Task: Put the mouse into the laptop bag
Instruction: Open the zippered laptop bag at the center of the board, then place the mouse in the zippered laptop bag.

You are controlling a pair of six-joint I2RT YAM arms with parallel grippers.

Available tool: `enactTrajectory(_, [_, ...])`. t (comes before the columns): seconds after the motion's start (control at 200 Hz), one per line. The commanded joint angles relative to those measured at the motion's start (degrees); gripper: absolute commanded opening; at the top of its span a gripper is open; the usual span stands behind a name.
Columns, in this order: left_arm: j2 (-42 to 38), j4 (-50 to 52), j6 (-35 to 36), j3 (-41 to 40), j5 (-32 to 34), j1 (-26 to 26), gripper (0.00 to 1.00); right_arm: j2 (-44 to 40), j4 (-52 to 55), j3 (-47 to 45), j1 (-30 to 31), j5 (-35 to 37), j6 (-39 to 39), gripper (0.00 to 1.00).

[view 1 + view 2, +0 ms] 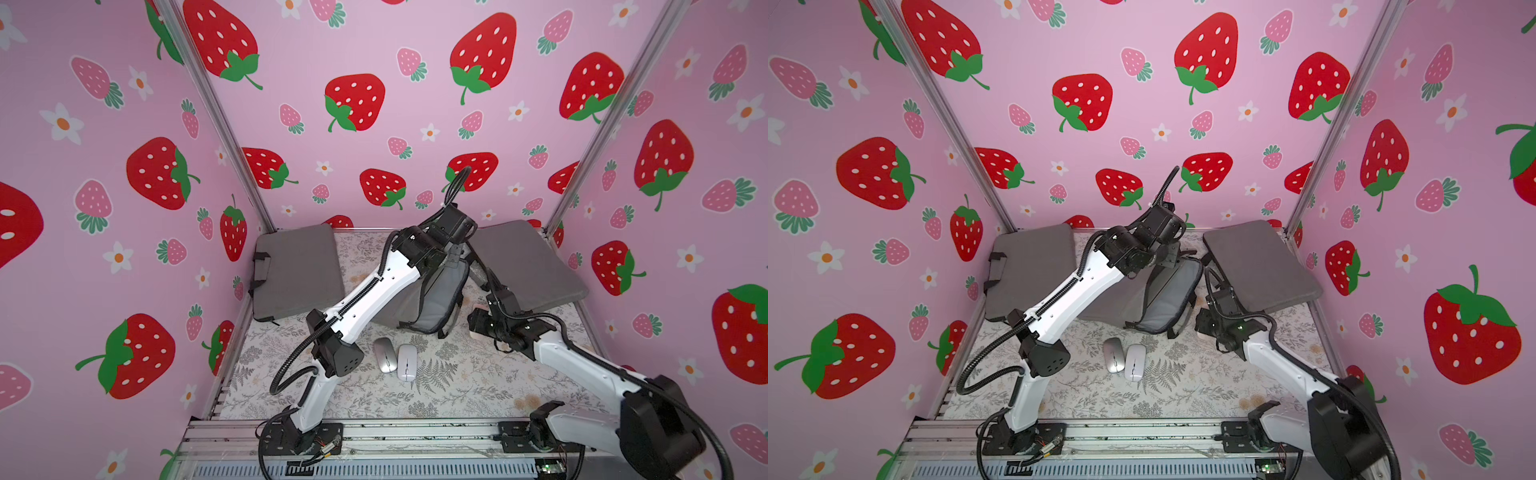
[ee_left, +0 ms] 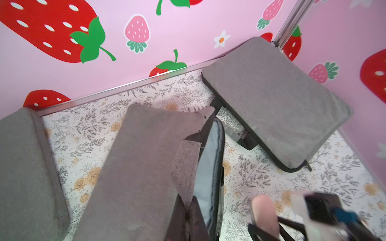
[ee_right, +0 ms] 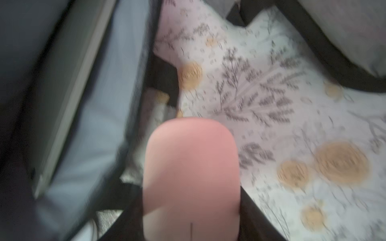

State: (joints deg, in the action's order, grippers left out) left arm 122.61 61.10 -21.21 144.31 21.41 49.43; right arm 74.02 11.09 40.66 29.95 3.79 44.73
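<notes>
Pink rounded mouse [image 3: 191, 177], pinched at its sides by the right gripper [image 3: 191, 212], is up in the air just right of the bag's opening. The laptop bag [image 1: 440, 299] is grey fabric and sits mid-scene toward the far side, unzipped, flap lifted, pale blue-grey lining showing.

Open grey laptop bag [image 2: 146, 156] ctr, pale lining [image 2: 205, 167]; blurred pink mouse [image 2: 264, 212], prob., near its opening.

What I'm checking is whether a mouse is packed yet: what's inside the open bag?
Inside the bag a flat grey slab, like a laptop, shows beside the pale grey lining, no mouse. Its bottom is covered by the raised flap. The pink mouse is outside, by the opening.
</notes>
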Motion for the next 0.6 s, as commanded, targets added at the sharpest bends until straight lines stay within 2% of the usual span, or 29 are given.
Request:
enactTrajectory(0.0, [1.0, -0.2, -0.4, 1.8, 1.6, -0.1, 0.00, 7.1, -6.8, 6.3, -3.4, -6.8, 0.7, 0.48])
enactTrajectory(0.14, [1.7, 0.0, -1.5, 2.3, -0.3, 0.0, 0.00, 12.5, -8.4, 11.5, -5.2, -6.0, 2.0, 0.50])
enactTrajectory(0.32, [1.7, -1.3, -2.2, 1.1, -2.4, 0.0, 0.00, 22.3, -7.8, 19.9, -8.5, -8.7, 3.3, 0.50])
enactTrajectory(0.545, [2.3, -1.2, -2.4, 0.9, -3.7, 0.0, 0.00, 32.2, -5.8, 28.6, -9.3, -10.1, 2.3, 0.51])
enactTrajectory(0.555, [2.2, -1.2, -2.4, 0.9, -3.8, 0.0, 0.00, 32.7, -5.5, 29.1, -9.3, -10.2, 2.3, 0.55])
enactTrajectory(0.595, [2.2, -1.2, -2.5, 0.7, -4.0, -0.1, 0.00, 33.7, -4.8, 30.2, -9.3, -10.2, 2.1, 0.56])
